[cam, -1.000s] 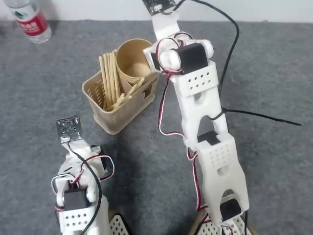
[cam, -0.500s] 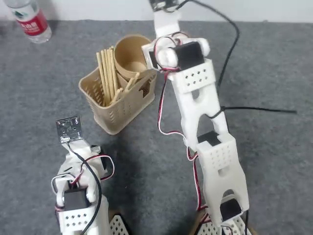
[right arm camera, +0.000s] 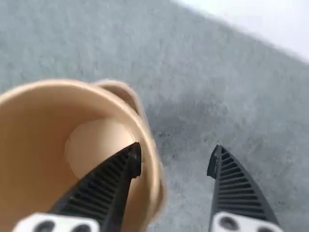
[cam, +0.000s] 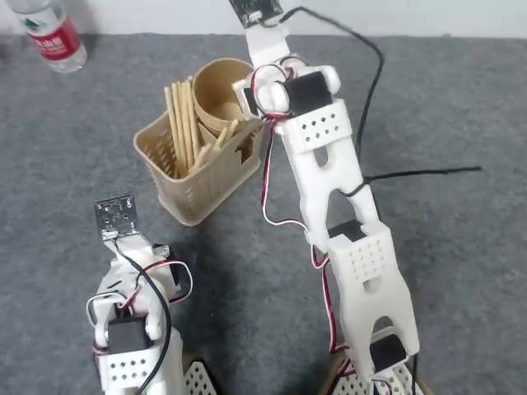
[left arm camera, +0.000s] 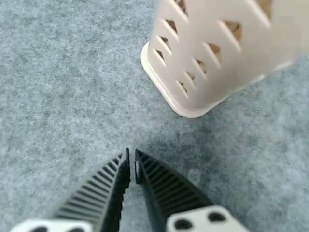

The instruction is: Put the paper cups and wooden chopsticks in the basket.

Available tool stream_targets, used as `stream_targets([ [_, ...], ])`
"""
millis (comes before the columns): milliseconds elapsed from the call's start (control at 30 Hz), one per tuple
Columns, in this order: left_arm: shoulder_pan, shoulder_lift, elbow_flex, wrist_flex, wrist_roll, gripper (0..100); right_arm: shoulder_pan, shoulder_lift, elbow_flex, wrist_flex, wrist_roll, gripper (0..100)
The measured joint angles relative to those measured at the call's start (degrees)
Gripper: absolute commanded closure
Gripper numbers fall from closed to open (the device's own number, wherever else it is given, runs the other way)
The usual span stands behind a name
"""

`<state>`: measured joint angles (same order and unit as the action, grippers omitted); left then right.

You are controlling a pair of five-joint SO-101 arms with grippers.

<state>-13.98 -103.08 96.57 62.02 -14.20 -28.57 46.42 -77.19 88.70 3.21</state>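
Contents check: paper cups point(cam: 216, 92), nested, and wooden chopsticks point(cam: 181, 127) stand inside the basket point(cam: 198, 191). The cups are at its far side and the chopsticks are upright just beside them. On that evidence, loading appears complete or nearly so.

Right end effector point(right arm camera: 176, 157): open, holding nothing. One finger hangs inside the top cup and the other outside it above the grey desk point(cam: 461, 99). The cup wall sits between them.

Left end effector point(left arm camera: 132, 157): closed on nothing, low over the desk, near the basket's base but apart from it.

Risk, in my judgement: the inner finger could catch the rim as the arm lifts away, dragging the cup out or tipping the basket. Spilled chopsticks would follow.

Views compared: the right wrist view gives the finger straddling the cup wall. The high view gives the chopsticks, the long reach of the right arm and a bottle point(cam: 49, 33) well apart. The left wrist view gives the basket's slotted wall and lower edge.
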Motion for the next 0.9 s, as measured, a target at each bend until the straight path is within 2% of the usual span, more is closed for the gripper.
stream_targets([
  [133,0.0,0.0,0.0,0.0,0.0,99,-0.9,1.6,0.4,-2.3,0.0,77.9],
  [300,0.0,0.0,0.0,0.0,0.0,99,-1.6,2.1,0.4,-3.0,0.0,99.8],
  [367,0.0,0.0,0.0,0.0,0.0,99,-2.2,2.1,0.4,-3.0,1.2,97.0],
  [433,0.0,0.0,0.0,0.0,0.0,99,-2.4,2.3,0.4,-2.9,2.2,99.5],
  [667,0.0,0.0,0.0,0.0,0.0,99,-1.8,2.2,-3.1,2.6,2.6,99.2],
  [900,0.0,0.0,0.0,0.0,0.0,99,2.0,0.4,-6.8,11.9,-2.7,99.2],
])
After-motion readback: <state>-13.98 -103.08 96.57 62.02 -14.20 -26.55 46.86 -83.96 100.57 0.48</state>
